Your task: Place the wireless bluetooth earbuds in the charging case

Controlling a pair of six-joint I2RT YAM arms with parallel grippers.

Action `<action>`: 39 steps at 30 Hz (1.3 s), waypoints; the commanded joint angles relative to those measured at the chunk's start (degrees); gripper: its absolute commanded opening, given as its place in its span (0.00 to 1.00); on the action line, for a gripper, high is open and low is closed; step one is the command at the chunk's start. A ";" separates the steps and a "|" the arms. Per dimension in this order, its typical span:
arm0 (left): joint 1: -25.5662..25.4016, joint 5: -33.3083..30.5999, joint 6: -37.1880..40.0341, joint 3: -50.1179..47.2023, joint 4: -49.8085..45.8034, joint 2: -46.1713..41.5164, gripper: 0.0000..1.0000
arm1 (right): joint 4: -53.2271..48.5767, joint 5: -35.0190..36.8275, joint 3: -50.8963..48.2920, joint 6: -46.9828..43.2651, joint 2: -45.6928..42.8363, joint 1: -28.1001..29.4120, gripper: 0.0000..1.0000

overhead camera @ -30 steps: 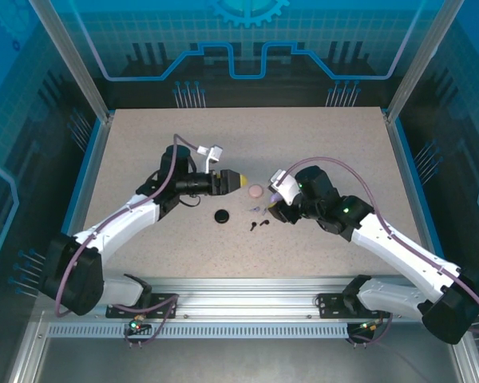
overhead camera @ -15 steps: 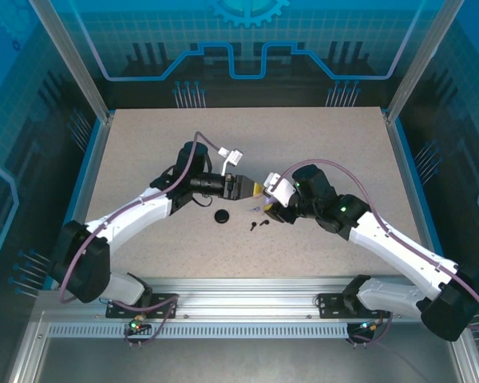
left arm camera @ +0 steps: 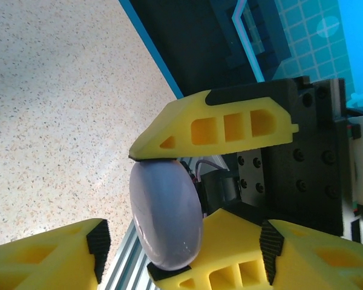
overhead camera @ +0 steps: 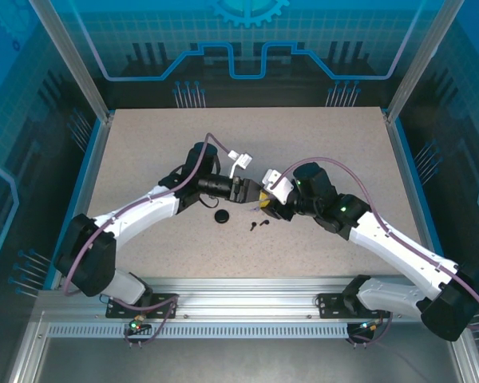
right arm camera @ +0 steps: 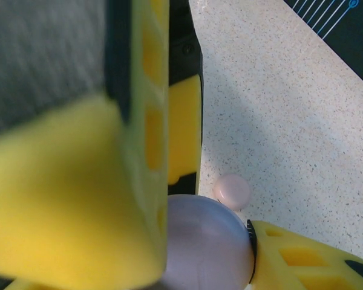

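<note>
Speckled surface (overhead camera: pixel 144 152) in a blue-walled enclosure, with both arms meeting at its middle.

**Tools.** Your right tool (overhead camera: pixel 270 201) is clenched on the lavender case (left arm camera: pixel 166 220), one finger above it and one below, holding it off the surface. Your left tool (overhead camera: pixel 252 194) faces it with its jaws apart. In the left wrist view its pads stand on either side of the case with a gap showing, so it grips nothing. The case's shell looks smooth and closed, and I cannot make out a seam or a raised lid.

**Progress.** No earbud is seen seated in any case.
- The black earbuds (overhead camera: pixel 255 224) lie loose on the surface, just on the near side of the tools.
- The black case (overhead camera: pixel 222 216) sits beside them to the left and appears shut.
- A pink case (right arm camera: pixel 232 190) rests on the surface beyond the held one.
- The other pairs are too small to pick out.

**Assessment.** By my judgement you are at the opening of the first case. Opening it, every insertion and the closing are all left to do.
</note>
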 commanded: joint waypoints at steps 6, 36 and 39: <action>-1.00 3.73 1.32 3.40 -1.20 2.41 0.49 | 3.45 -0.64 2.18 0.08 0.56 -0.11 0.45; -5.27 -22.09 33.13 -6.54 3.22 -13.82 0.17 | -5.59 -22.35 -0.43 4.78 -15.15 -12.78 1.00; -7.62 -24.72 39.15 -10.45 8.59 -16.01 0.15 | -4.27 -23.45 -1.04 3.33 -15.16 -12.74 1.00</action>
